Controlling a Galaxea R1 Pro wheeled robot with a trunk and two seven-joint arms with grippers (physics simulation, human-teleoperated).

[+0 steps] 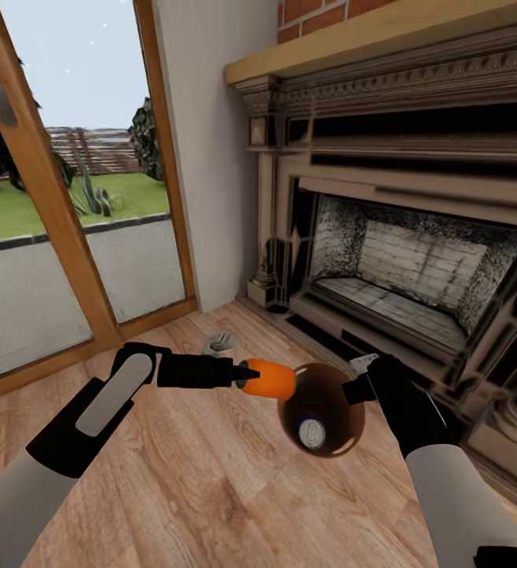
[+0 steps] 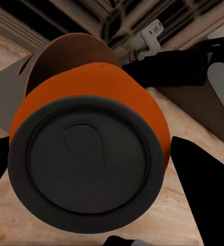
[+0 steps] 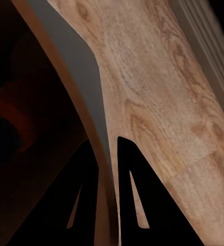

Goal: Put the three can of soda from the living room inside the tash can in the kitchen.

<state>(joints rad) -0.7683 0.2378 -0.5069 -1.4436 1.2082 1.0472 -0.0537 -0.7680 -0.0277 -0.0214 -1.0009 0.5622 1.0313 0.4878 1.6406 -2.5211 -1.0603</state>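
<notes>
Nearest the head camera: two grey forearms with black wrists, reaching out over the plank floor (image 1: 171,473). At far left, wood-framed glass doors (image 1: 69,237) with grass and a fence behind. On the left side, left claw (image 1: 252,377) pinching an orange can (image 1: 271,379), held level, its far end right at the rim of the bin (image 1: 341,410). In the left wrist view, dark can end with pull tab facing the camera, black fingers (image 2: 204,195) on either side, brown bin interior just beyond. Behind the can, a small grey bracket on the left arm's wrist. Further right, the bin, tilted with its brown inside toward the camera; a blue can (image 1: 312,433) with a silver end lying inside. Right claw (image 3: 107,154) pressed on the bin's rim, one finger inside and one outside in the right wrist view. At right, the ornate fireplace (image 1: 408,268) beneath a wooden mantel (image 1: 353,43) and red brick.
</notes>
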